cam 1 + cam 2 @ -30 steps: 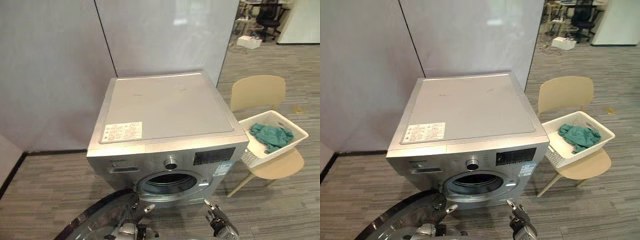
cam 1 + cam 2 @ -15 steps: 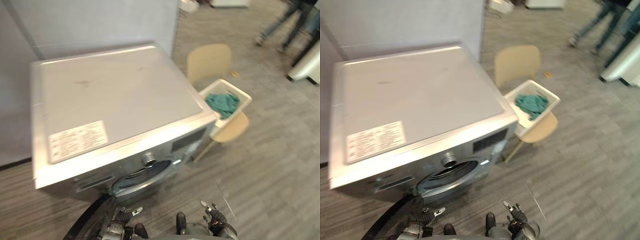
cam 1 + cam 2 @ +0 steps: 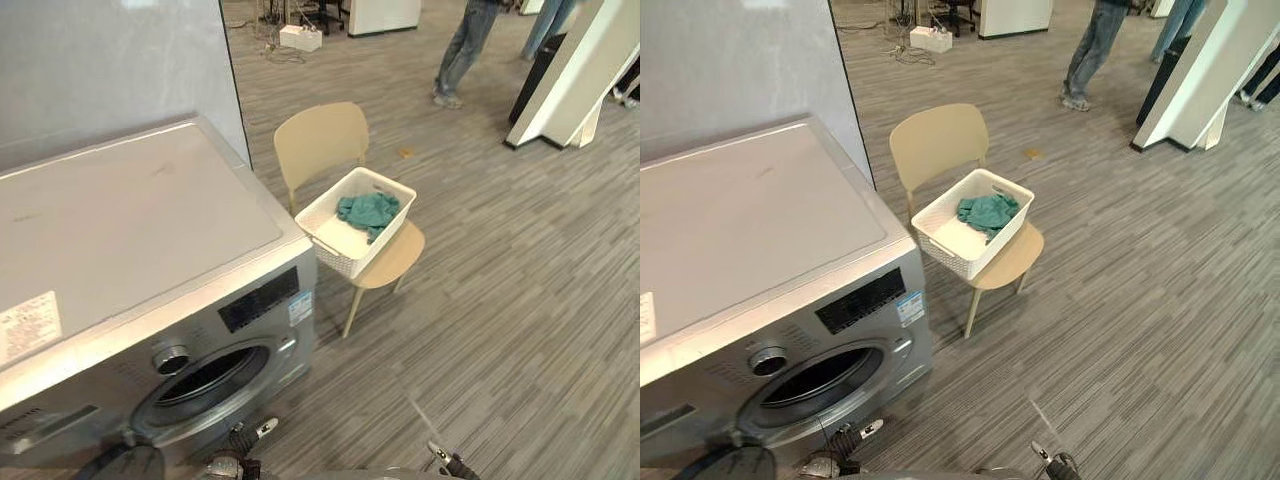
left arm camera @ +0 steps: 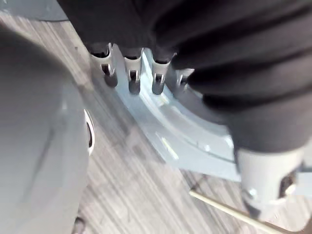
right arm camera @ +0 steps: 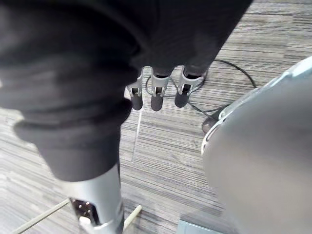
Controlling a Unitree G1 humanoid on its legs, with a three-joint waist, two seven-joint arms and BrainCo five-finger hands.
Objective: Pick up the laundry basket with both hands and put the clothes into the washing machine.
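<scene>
Viewpoint now farther right; laundry basket (image 3: pixel 357 222), long axis diagonal, on chair (image 3: pixel 322 142).

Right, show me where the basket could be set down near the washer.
The top of the washing machine is bare between its front edge and the grey wall, save a label at one corner. The floor is bare from the chair across to the white column. Crowded: the chair's seat, taken up by the basket with green clothes.

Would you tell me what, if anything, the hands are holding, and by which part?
Nothing: the left hand and right hand are both open and empty; the basket sits on the chair.
</scene>
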